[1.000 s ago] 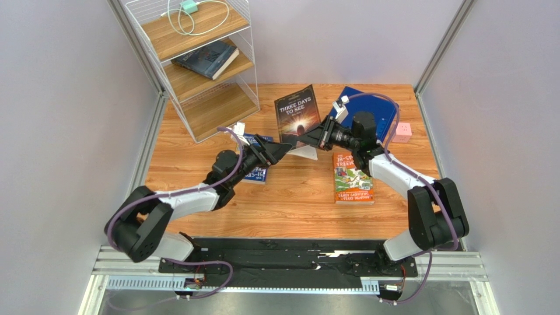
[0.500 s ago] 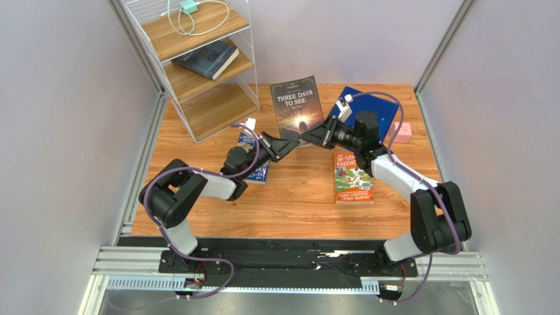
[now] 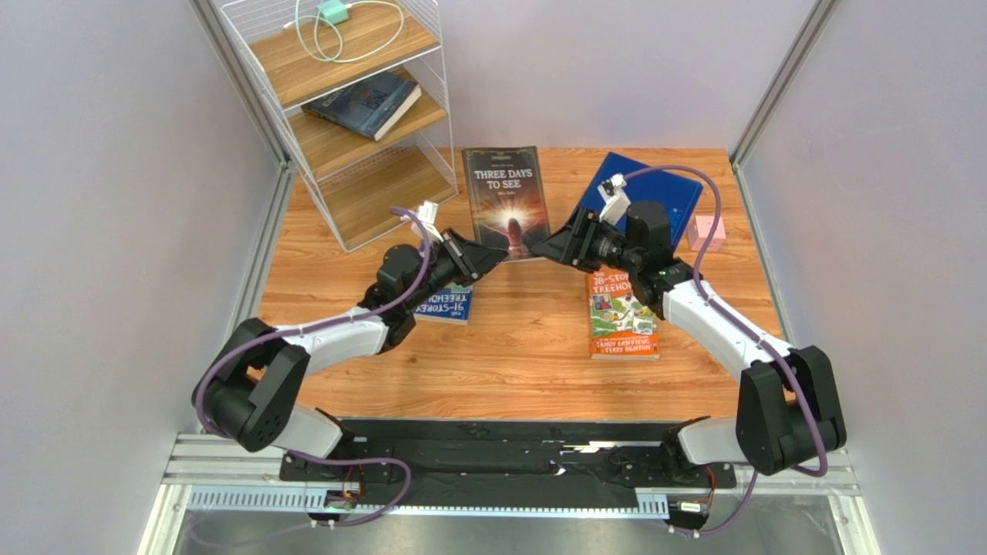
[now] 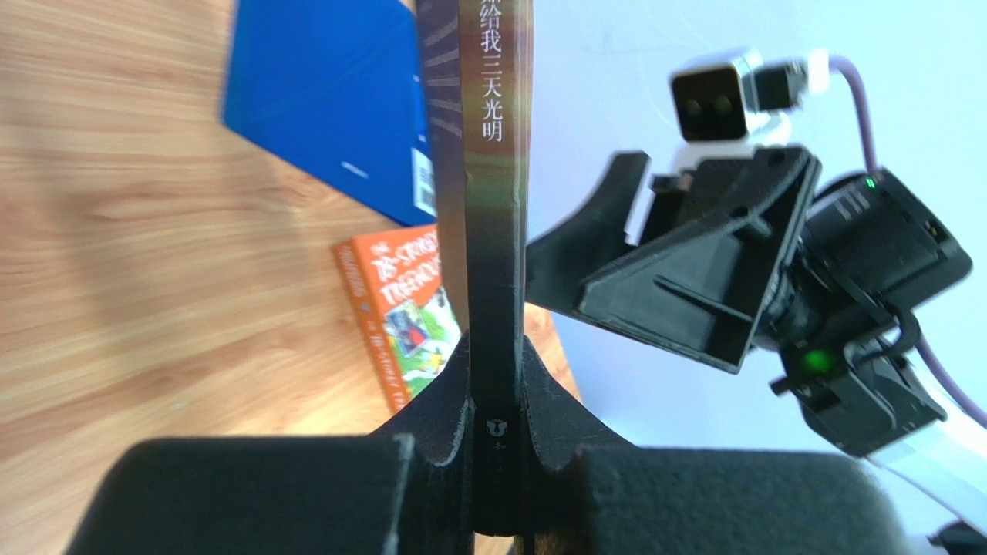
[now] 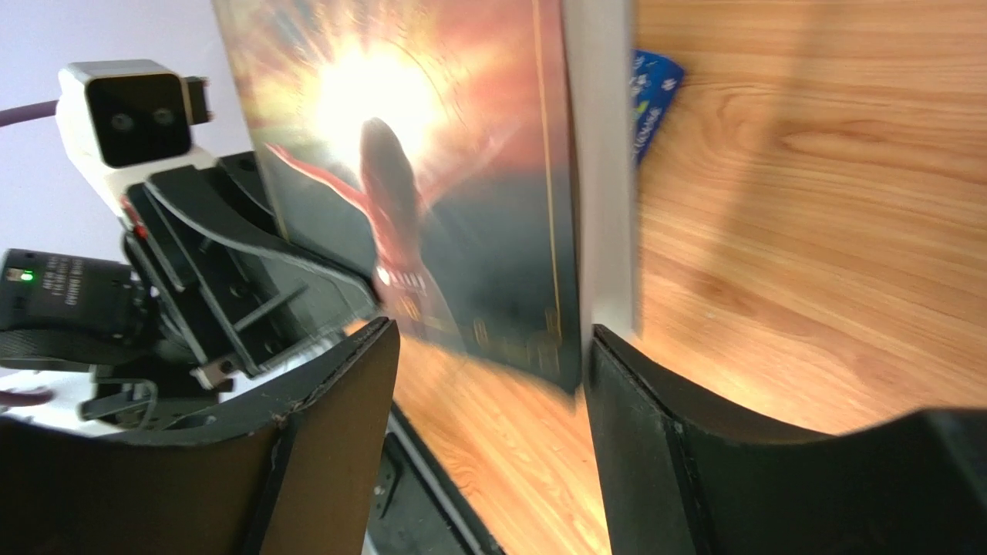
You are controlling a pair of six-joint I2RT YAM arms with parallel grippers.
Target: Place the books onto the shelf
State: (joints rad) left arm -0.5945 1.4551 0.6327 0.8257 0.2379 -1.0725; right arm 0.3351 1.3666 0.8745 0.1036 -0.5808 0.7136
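Top view, left end effector (image 3: 484,254): clamped on the lower edge of the "Three Days to See" paperback (image 3: 505,197), which is raised off the surface (image 3: 533,359) with its cover turned upward.
Top view, right end effector (image 3: 558,245): set at the paperback's lower right corner, just across from the left one; its opening cannot be judged here.
Top view, other books: a blue Treehouse book (image 3: 447,306) is seen just below the left end effector (partly hidden by that arm). An orange Treehouse book (image 3: 621,318) lies flat just below the right end effector. A dark book (image 3: 365,104) lies on the middle board of the shelf (image 3: 348,197), well beyond the left end effector.
Top view, blue folder (image 3: 660,185): flat, just behind the right end effector.
Left wrist view, fingers (image 4: 440,416): pressed together on the paperback's spine, with the right end effector close beside it.
Right wrist view, fingers (image 5: 336,405): held apart, one on each side of the paperback's lower edge. The cover-side finger is clear of the cover; contact on the page side cannot be told.
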